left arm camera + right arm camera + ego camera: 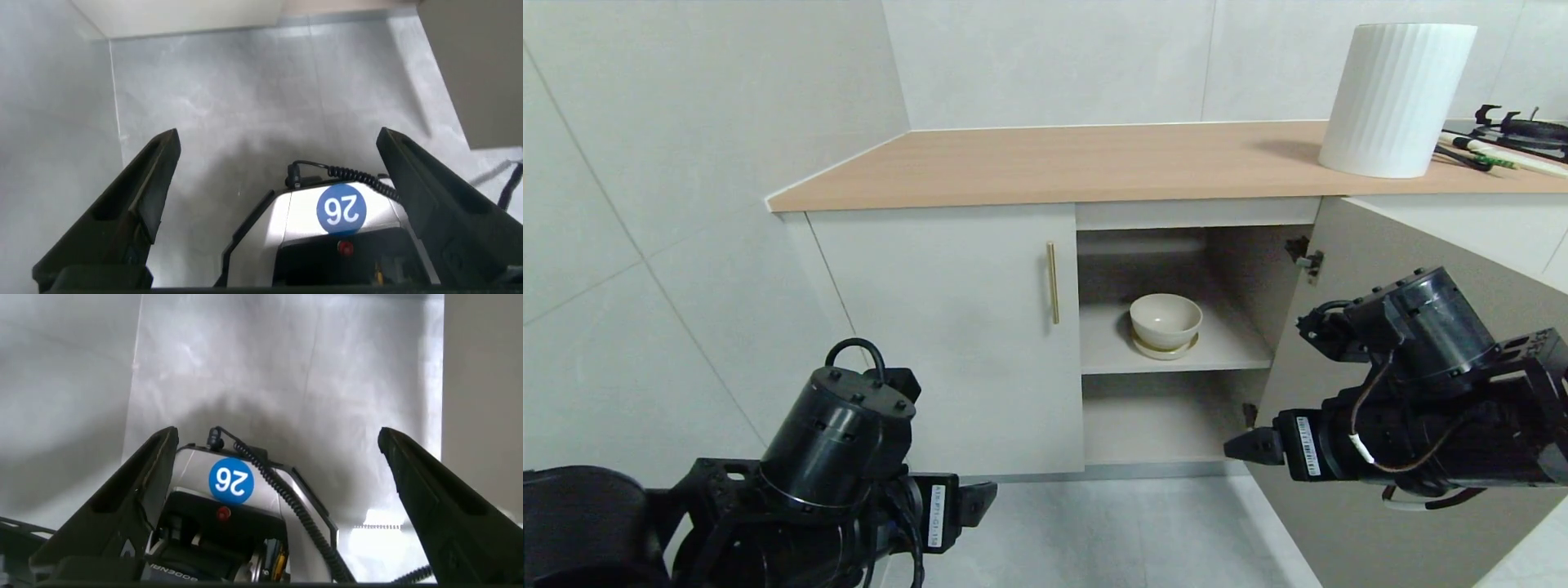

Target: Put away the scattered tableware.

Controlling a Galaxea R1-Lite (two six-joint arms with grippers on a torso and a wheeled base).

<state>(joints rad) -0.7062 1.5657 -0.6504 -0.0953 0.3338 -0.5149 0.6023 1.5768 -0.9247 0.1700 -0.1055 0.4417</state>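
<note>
- The left claw (pixel 278 140) has its fingers (pixel 122 216) spread wide, with grey floor tiles (pixel 245 73) showing between them. It hangs low, in front of the closed left door (pixel 947 343).
- The right claw (pixel 278 438) is spread just as wide, with pale floor between its fingers (pixel 441 506). It sits low beside the open right door (pixel 1339 523), and its tip is level with the lower compartment.
- The cabinet (pixel 1176 214) under the surface (pixel 1054 163) stands with its right half open.
- On the upper shelf (pixel 1233 347) a cream bowl (pixel 1165 321) sits on a saucer (pixel 1164 352) of matching colour, near the middle of the shelf.
- The bowl is upright with its mouth facing up, and the saucer lies flat beneath it. Both are round, so neither shows a long axis.
- The left door carries a slim upright brass handle (pixel 1052 282) at its inner edge.
- On the surface to the right stands a tall white ribbed container (pixel 1392 98).
- Just beyond the container, long thin utensils (pixel 1507 157) lie flat. They point roughly along the surface towards a dark stove burner (pixel 1523 126) at the edge of the view.
</note>
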